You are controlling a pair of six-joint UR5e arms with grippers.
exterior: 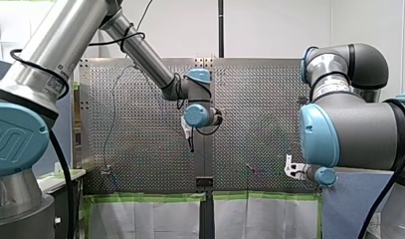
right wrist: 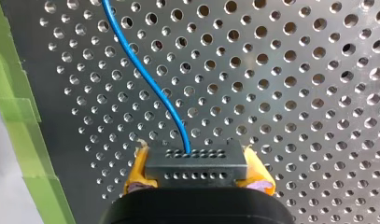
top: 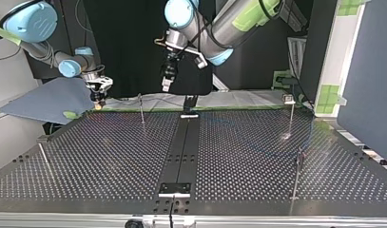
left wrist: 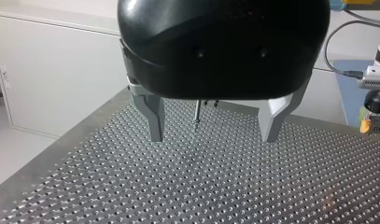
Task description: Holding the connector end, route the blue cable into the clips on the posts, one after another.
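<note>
In the right wrist view my right gripper (right wrist: 196,156) is shut on a dark connector block (right wrist: 197,168), its yellow pads (right wrist: 137,170) pressing both ends. The blue cable (right wrist: 148,77) leaves the block's top and curves away over the perforated plate. Seen from the front, my right gripper (exterior: 291,168) hangs low at the plate's right side. My left gripper (left wrist: 213,139) is open and holds nothing, its metal fingers (left wrist: 155,116) spread above the plate, a thin post (left wrist: 196,111) standing ahead between them. It hovers near the plate's middle (exterior: 190,142).
Thin clip posts stand on the perforated table (top: 238,156): one (top: 141,109) near my right gripper (top: 98,99), one (top: 292,113) at the far right, one (top: 298,173) nearer right, one (top: 43,159) at the left. A dark rail (top: 181,152) runs down the middle. Green tape lines the edge.
</note>
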